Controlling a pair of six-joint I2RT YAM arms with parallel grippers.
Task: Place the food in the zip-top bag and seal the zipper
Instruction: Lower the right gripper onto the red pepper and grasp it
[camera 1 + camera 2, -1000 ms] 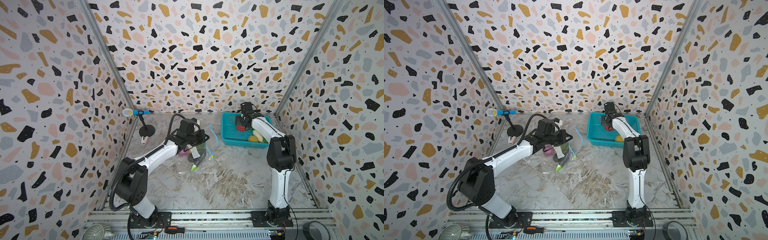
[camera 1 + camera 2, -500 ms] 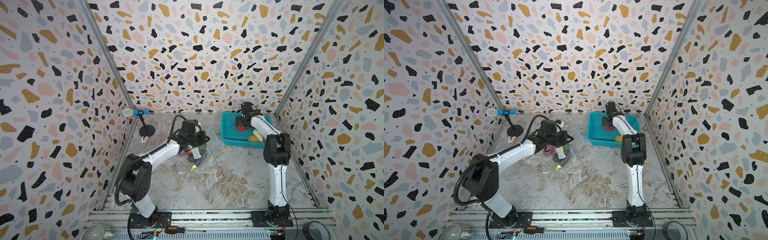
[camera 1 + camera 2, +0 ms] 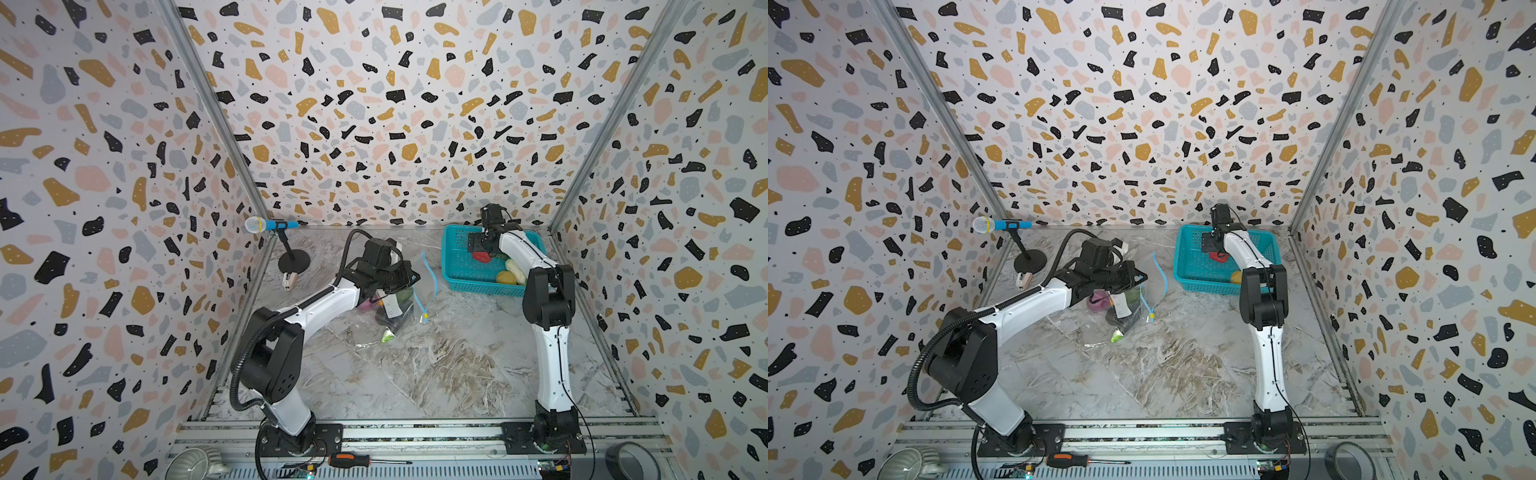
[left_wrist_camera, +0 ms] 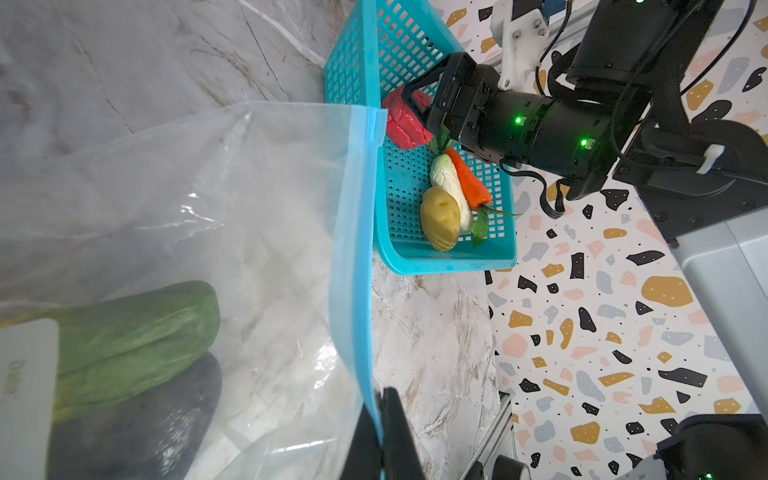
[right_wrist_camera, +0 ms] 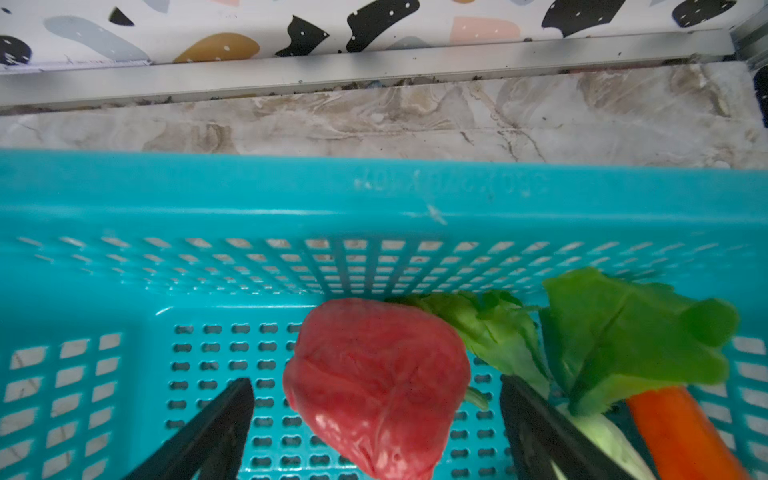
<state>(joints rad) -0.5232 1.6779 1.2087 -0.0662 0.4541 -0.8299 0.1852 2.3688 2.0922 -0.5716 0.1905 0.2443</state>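
Note:
The clear zip-top bag (image 3: 409,297) lies mid-table with a green piece (image 4: 137,332) and the dark aubergine (image 4: 137,419) inside. My left gripper (image 4: 380,399) is shut on the bag's blue zipper (image 4: 353,232) strip and holds that edge up. The yellow slider (image 3: 424,318) hangs at the strip's near end. My right gripper (image 5: 376,384) is open, low inside the teal basket (image 5: 249,199). Its fingers stand either side of the red pepper (image 5: 374,382), apart from it. The orange carrot (image 5: 681,432), leafy greens (image 5: 623,332), white cabbage piece (image 4: 446,183) and yellow piece (image 4: 440,222) lie in the basket beside it.
The teal basket (image 3: 457,270) sits at the back right, close to the rear wall. A microphone on a stand (image 3: 270,225) is at the back left. A screwdriver (image 3: 349,460) and a tape roll (image 3: 631,461) lie on the front rail.
The right gripper's jaws have spread wider around the red pepper. The left gripper has kept its hold on the bag's edge and barely shifted.

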